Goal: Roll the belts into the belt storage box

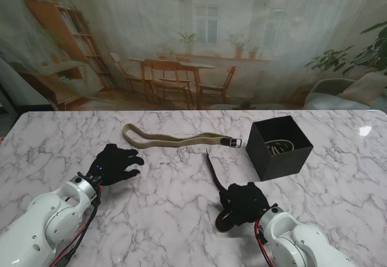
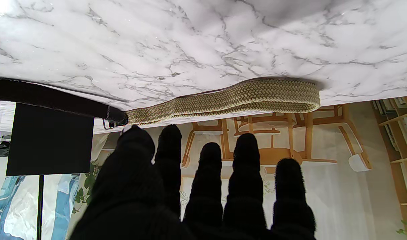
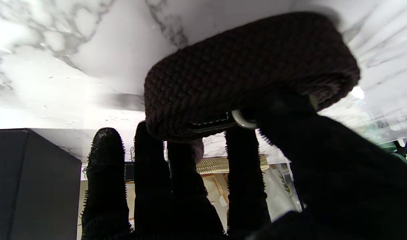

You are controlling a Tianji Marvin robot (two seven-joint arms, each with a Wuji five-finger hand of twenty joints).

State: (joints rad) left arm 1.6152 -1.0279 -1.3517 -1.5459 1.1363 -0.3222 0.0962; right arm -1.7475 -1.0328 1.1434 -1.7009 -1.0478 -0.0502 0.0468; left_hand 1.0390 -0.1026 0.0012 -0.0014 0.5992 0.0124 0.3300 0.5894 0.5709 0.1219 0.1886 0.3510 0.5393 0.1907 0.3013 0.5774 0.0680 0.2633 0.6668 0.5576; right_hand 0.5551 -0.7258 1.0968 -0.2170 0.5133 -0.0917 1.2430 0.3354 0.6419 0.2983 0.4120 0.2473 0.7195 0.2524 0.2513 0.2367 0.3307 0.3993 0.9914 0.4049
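Belts: your right hand (image 1: pixel 243 201) has its fingers (image 3: pixel 150 173) closed on the dark belt's (image 1: pixel 213 171) coil, near the black storage box (image 1: pixel 279 148). The tan belt (image 1: pixel 175 138) lies flat beside that box; your left hand (image 1: pixel 113 164) is spread, holding nothing. Loosen your hold and the coil could spring open.

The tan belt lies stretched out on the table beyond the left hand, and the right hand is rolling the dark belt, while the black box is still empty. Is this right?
Not entirely. The black box is not empty: the stand view shows a coiled belt already inside it. The rest holds: the tan belt lies stretched out beyond the open left hand, and the right hand is on the dark belt.
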